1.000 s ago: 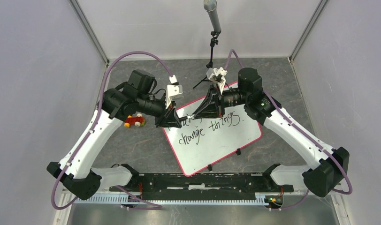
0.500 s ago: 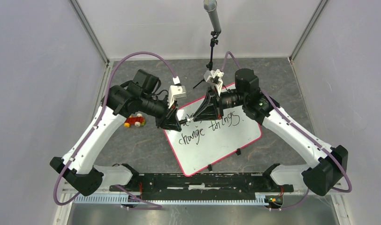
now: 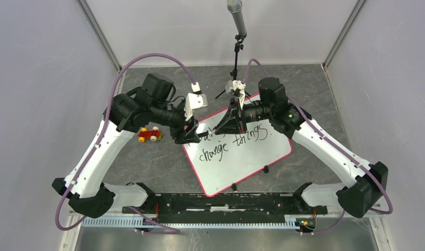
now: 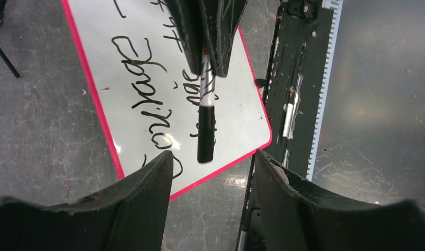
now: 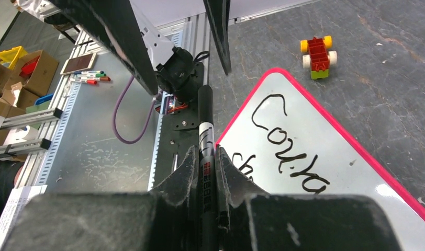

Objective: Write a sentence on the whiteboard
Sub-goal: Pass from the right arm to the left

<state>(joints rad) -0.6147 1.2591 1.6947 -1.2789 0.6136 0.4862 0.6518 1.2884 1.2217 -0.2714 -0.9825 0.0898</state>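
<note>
Whiteboard [image 3: 252,157]: lay tilted on the counter [image 3: 158,162] between the arms, sentence [image 3: 221,148] across it.
Left jaws: spread, flanking the marker's [image 4: 206,133] black end, not touching.
Right jaws: pinching the marker's barrel.
Advice: the end likely needed centring before any squeeze; a skewed grip risked twisting it.

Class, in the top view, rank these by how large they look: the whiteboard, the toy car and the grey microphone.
1. The whiteboard, by far the largest.
2-3. The grey microphone looks larger than the toy car. The microphone sits up on a stand, probably nearer the camera.
</note>
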